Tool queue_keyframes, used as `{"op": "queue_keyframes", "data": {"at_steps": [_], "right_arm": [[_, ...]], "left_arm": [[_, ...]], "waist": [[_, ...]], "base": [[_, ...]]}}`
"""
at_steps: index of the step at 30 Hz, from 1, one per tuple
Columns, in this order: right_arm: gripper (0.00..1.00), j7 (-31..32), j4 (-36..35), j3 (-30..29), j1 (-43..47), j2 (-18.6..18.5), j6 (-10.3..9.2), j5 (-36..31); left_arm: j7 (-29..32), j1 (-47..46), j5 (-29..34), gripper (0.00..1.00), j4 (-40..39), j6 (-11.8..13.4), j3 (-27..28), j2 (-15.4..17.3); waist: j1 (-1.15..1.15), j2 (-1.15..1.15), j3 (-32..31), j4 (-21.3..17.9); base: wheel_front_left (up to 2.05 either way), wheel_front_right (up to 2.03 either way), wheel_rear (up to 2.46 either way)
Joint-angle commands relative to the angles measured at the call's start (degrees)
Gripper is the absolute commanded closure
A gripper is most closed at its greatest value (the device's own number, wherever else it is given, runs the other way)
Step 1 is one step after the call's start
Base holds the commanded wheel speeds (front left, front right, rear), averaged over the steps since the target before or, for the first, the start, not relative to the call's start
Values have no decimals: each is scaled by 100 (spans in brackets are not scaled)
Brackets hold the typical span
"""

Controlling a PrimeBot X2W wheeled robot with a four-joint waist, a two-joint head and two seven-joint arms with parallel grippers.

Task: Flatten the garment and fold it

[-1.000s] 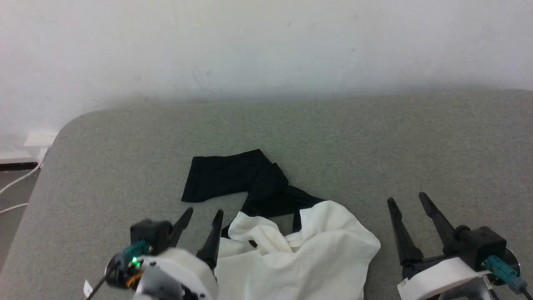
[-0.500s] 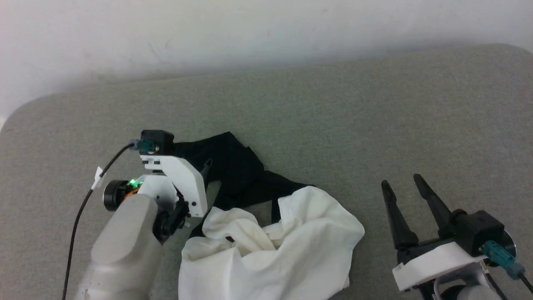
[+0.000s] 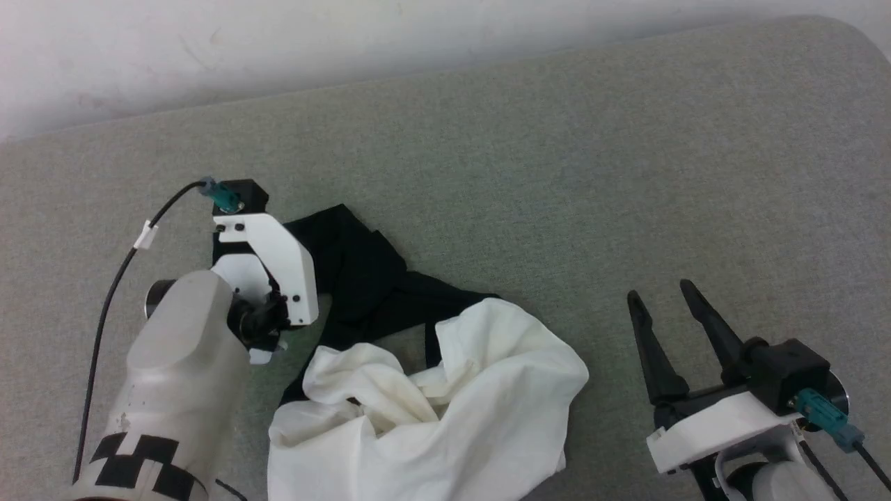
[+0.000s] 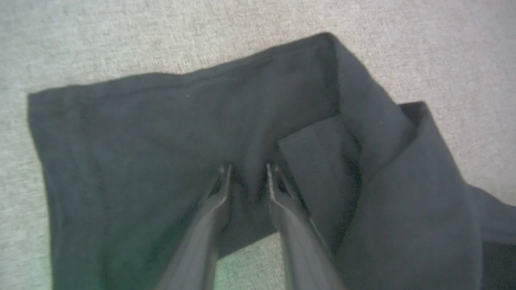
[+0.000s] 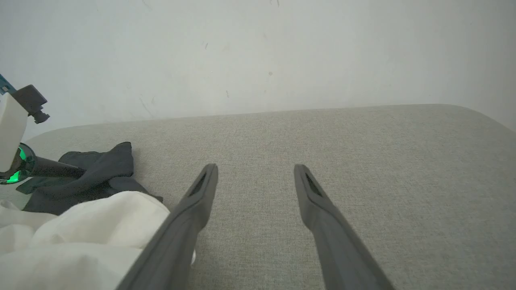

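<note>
Progress: early. Garment [image 3: 445,390] lies crumpled at lower centre of the head frame. Its white body is bunched in thick folds; nothing is flattened and no fold is made. One black sleeve [image 3: 355,264] runs out toward the upper left of the heap, doubled over on itself. A second sleeve cannot be picked out in the bunch.

Left end effector [image 4: 246,171]: in the left wrist view the fingers stand a little apart, tips down on the sleeve near its doubled-over edge. Whether cloth is pinched between them, cannot tell. Judgement: the step in hand is taking the sleeve to draw it out.

Right end effector [image 3: 659,290]: fingers spread wide, empty, lower right of the head frame over bare desk [image 3: 557,174], apart from the garment's right edge.

Left to do: open the sleeves, smooth the body flat, then all the folding.

Surroundings: pale wall [image 3: 278,42] along the top of the frame. Black cable [image 3: 104,313] loops off the left arm at frame left, away from the cloth. The desk has room above and right of the heap.

Obstruction: mainly the garment itself. The body is piled over the sleeve's root, so a pull may drag the heap rather than open it.
</note>
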Motion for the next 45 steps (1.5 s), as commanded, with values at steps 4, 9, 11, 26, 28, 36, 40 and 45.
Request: {"op": "queue_keyframes", "data": {"at_steps": [4,9,11,26,28,36,40,45], "right_arm": [[0,-35,51,-76,-65,10,-12,4],[0,-14,50,-148,57,10,-12,-9],[0,-13,52,-185,119,10,-12,0],[0,77,-46,-324,458,10,-12,-18],[0,96,-61,-356,486,10,-12,-43],[0,231,-79,-351,568,10,-12,-139],[0,292,-116,-384,646,10,-12,-159],[0,367,-183,-429,714,10,-12,-188]], "left_arm": [[-330,257,-61,100,189,-148,-57,-157],[-1650,93,-13,100,-485,-107,216,174],[-2085,170,-6,100,-909,18,396,407],[-1967,4304,-669,100,-3663,2105,2616,2078],[-1936,4654,-777,100,-3763,2138,2690,1974],[-2568,4948,-695,0,-4193,1834,2394,1511],[-3397,4935,-382,0,-4557,1748,2190,1238],[-4006,5016,-8,0,-4977,1660,1716,857]], "waist": [[0,0,-139,155],[0,0,-348,443],[0,0,-442,572],[0,0,-820,1015],[0,0,-846,1047],[0,0,-1112,982],[0,0,-1244,942],[0,0,-1307,908]], "base": [[0,0,0],[0,0,0],[0,0,0],[0,0,0],[0,0,0],[0,0,0],[0,0,0],[0,0,0]]}}
